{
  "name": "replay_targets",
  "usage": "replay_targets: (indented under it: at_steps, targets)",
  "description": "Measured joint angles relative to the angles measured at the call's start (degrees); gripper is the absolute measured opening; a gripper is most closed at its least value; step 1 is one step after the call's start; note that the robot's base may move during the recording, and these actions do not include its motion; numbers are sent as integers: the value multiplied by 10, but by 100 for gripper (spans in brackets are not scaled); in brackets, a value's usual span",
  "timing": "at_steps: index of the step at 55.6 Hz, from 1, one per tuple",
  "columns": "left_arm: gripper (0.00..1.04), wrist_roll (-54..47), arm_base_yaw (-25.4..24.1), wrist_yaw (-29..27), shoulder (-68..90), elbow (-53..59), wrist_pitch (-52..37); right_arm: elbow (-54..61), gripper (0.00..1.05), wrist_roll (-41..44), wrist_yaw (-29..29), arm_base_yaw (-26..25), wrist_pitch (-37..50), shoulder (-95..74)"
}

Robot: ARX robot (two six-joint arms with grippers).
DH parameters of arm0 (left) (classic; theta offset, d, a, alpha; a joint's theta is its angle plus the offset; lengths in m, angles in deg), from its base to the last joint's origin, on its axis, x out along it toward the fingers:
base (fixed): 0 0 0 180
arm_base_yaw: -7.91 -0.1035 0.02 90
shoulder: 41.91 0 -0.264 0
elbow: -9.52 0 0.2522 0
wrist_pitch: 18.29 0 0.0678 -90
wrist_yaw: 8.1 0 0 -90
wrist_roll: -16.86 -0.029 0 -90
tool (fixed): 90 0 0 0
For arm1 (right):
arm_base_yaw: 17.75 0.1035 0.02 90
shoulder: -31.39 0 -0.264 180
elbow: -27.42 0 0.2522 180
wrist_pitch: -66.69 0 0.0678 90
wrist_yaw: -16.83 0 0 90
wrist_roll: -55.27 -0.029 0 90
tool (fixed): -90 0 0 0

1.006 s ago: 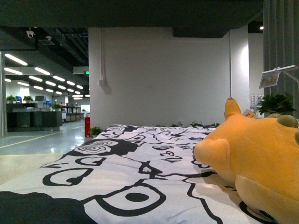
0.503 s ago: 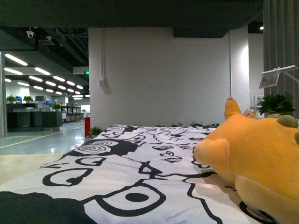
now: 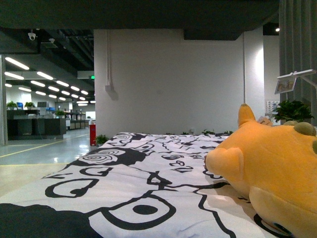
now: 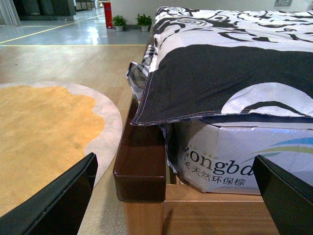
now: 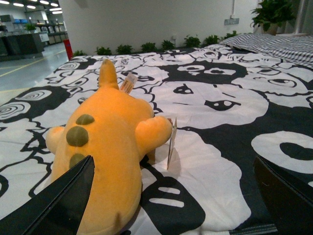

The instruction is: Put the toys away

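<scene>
Nothing had shifted in the front view since a second earlier. The plush toy (image 3: 277, 173) lay on the right side of the printed cover (image 3: 148, 183), just ahead of the right gripper (image 5: 173, 159), which was spread wide and empty. The left gripper (image 4: 173, 159), equally wide and empty, hung by the wooden bed frame (image 4: 139, 161). The right arm should probably straddle the soft, rounded fleece body and close deep, without pinching the slack cloth.

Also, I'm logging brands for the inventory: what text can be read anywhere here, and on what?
"ongb", cut off at both ends: side of the mattress.
"天然环保棕": same side, just below.
Hang tag on the plush toy: edge-on, unreadable.
Green sign far off: too small.
</scene>
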Motion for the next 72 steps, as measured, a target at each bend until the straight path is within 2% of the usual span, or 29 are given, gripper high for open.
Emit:
replay_targets:
  at_steps: [16, 39, 72]
  targets:
    - [98, 0, 0, 0, 0, 0, 0, 5, 98, 12, 34, 42, 46, -45]
    - [98, 0, 0, 0, 0, 0, 0, 14, 98, 10, 37, 43, 88, -116]
    - [98, 0, 0, 0, 0, 0, 0, -64, 98, -30, 39, 40, 98, -236]
